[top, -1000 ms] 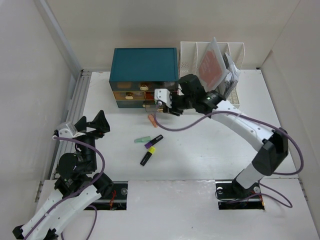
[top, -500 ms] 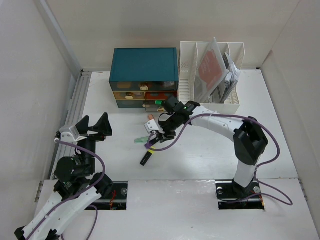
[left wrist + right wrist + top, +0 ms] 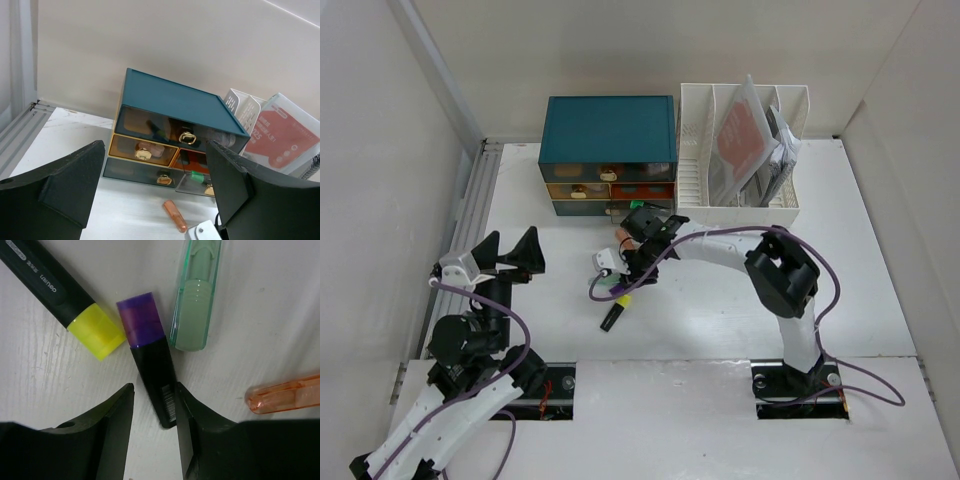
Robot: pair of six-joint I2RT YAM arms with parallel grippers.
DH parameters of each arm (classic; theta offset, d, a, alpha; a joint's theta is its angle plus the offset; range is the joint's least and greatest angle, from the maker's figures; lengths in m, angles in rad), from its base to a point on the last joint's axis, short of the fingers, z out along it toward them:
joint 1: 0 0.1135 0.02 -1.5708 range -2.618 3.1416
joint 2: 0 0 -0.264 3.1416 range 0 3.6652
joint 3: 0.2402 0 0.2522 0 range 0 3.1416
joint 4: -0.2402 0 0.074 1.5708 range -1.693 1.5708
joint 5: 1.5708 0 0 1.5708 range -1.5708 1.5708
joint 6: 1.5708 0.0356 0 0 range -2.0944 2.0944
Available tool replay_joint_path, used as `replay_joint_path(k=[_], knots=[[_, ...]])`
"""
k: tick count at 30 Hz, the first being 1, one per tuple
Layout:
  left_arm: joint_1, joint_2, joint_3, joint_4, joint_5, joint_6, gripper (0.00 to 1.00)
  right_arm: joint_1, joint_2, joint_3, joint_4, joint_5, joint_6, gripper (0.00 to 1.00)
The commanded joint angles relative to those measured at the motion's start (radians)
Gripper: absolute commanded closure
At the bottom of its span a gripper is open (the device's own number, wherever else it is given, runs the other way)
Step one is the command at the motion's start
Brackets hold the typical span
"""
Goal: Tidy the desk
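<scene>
Purple highlighter (image 3: 150, 371) between narrow right pincer (image 3: 154, 392), yellow highlighter (image 3: 65, 295), green highlighter (image 3: 196, 300) flanking, left pincer (image 3: 156, 150) wide.

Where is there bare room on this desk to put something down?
Widest bare patch: the right side of the desk, between the file rack and the right arm's base. Also the strip left of the teal drawer box. Crowded in front of it: highlighters under the right gripper.

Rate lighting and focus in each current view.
Top external: even diffuse light, soft shadows on the desk, no glare, evenly focused. Left wrist: teal drawer box crisp, left end effector an underexposed silhouette. Right wrist: purple-capped highlighter sharp, barcode visible; right end effector dark, detail lost.
</scene>
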Motion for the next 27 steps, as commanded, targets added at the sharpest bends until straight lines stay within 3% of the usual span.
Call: replay_joint_path(k=[1, 18, 19, 23, 27], knots=[[0.002, -0.014, -0.002, 0.046, 0.011, 0.013, 0.21, 0.009, -0.007, 0.046, 0.028, 0.043, 0.019, 0.56], [0.002, -0.023, -0.002, 0.046, 0.011, 0.013, 0.21, 0.028, 0.073, 0.074, -0.010, 0.054, 0.019, 0.53], [0.002, -0.023, -0.002, 0.046, 0.011, 0.013, 0.21, 0.028, 0.073, 0.074, -0.010, 0.054, 0.019, 0.55], [0.002, -0.023, -0.002, 0.046, 0.011, 0.013, 0.21, 0.028, 0.073, 0.084, -0.010, 0.054, 0.019, 0.81], [0.002, -0.023, -0.002, 0.046, 0.011, 0.013, 0.21, 0.028, -0.005, 0.118, -0.010, 0.066, 0.063, 0.87]])
